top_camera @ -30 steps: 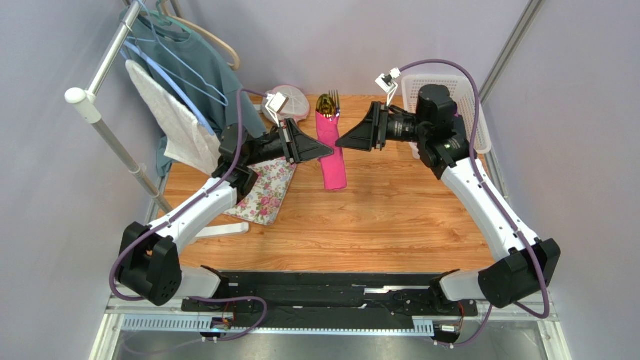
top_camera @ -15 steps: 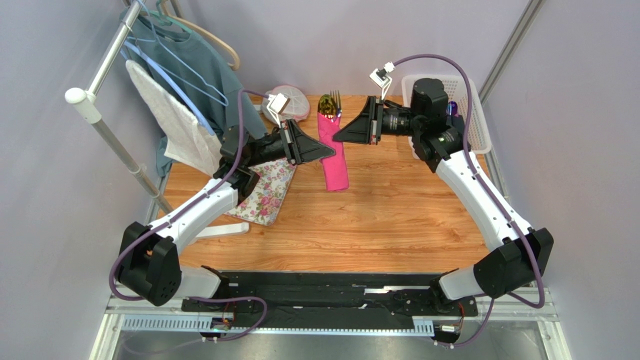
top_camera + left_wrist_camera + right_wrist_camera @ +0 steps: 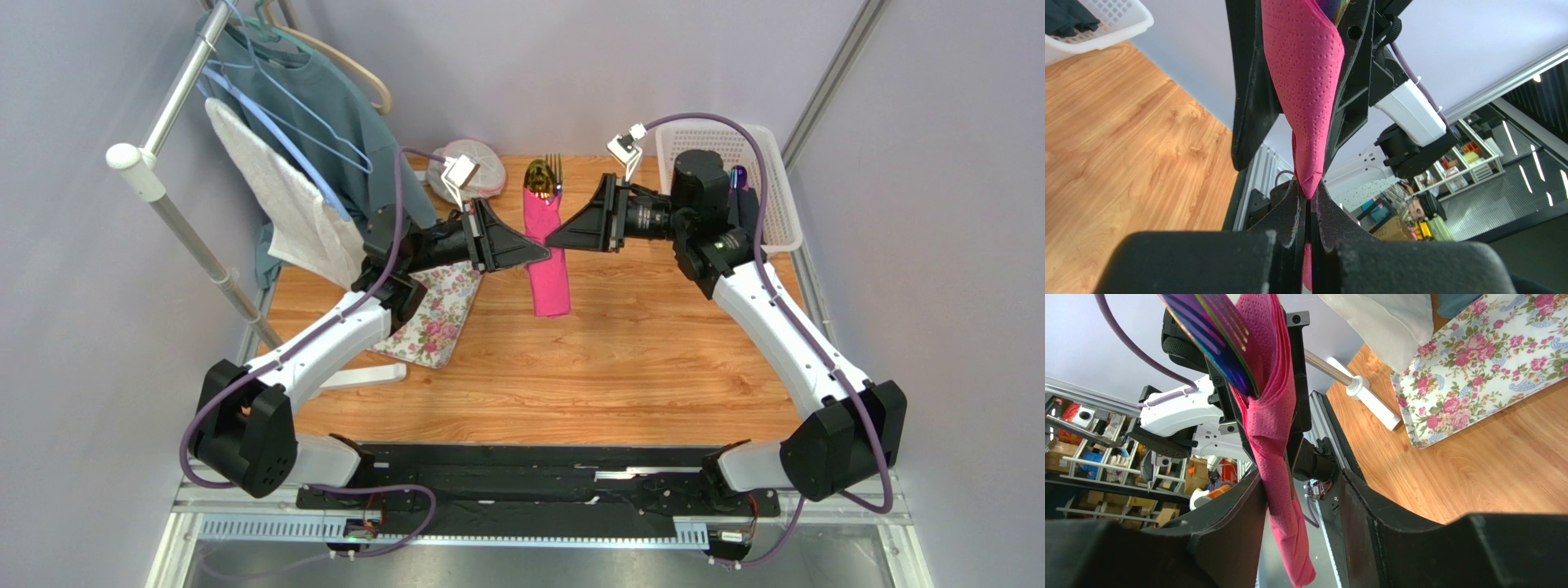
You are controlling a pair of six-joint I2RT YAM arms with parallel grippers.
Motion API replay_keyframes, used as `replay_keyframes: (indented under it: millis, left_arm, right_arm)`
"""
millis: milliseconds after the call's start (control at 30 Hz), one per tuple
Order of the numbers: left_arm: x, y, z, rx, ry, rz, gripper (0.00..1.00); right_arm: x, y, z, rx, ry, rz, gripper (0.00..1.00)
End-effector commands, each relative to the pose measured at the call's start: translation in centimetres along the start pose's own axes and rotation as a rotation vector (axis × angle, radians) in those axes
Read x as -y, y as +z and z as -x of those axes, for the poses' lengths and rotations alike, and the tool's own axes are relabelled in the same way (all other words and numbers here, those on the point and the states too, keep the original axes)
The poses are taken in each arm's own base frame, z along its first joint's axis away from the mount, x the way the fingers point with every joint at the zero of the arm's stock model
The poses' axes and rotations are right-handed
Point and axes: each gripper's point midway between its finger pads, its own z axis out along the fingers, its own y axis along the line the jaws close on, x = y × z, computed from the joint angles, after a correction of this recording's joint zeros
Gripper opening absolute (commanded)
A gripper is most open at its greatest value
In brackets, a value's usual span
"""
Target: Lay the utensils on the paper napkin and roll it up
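napkin (image 3: 547, 267) wraps utensils (image 3: 542, 175) | left gripper (image 3: 539, 254) pinches it | right gripper (image 3: 555, 235) parted | basket (image 3: 707, 132): dark items (image 3: 1067, 15)

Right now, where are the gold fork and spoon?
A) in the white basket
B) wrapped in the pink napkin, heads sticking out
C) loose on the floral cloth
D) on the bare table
B: the utensils poke out of the rolled paper napkin, pinched by the left gripper.

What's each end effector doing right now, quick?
Left end effector: closed, pinching the rolled paper napkin.
Right end effector: open, one finger on either side of the paper napkin, with a gap showing.
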Motion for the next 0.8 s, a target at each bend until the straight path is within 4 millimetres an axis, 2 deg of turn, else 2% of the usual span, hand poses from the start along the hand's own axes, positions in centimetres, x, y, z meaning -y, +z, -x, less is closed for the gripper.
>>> replay_keyframes:
  millis: [0,67,300,500,600,633,767]
  left_arm:
    - [2.32,0.52,1.51,0.029,0.102,-0.068,0.0]
    - [2.36,0.62,1.57,0.03,0.102,-0.069,0.0]
    - [2.15,0.92,1.65,0.034,0.097,-0.067,0.0]
    - [2.05,1.13,2.03,0.042,0.092,-0.06,0.0]
    - [2.01,1.16,2.14,0.047,0.087,-0.056,0.0]
    - [1.94,1.15,2.13,0.048,0.088,-0.054,0.0]
    - [1.53,1.21,2.06,0.047,0.079,-0.043,0.0]
  right_arm:
    - [-2.3,0.03,0.64,0.054,-0.021,0.055,0.47]
    - [-2.61,0.1,1.19,0.08,-0.024,0.067,0.44]
    - [-2.69,0.57,1.39,0.105,0.031,0.079,0.38]
    - [-2.57,0.85,1.56,0.131,0.083,0.08,0.29]
    - [-2.09,0.92,1.46,0.134,0.101,0.063,0.14]
    - [-2.03,0.92,1.44,0.134,0.106,0.06,0.03]
    - [-2.03,0.94,1.43,0.127,0.109,0.056,0.0]
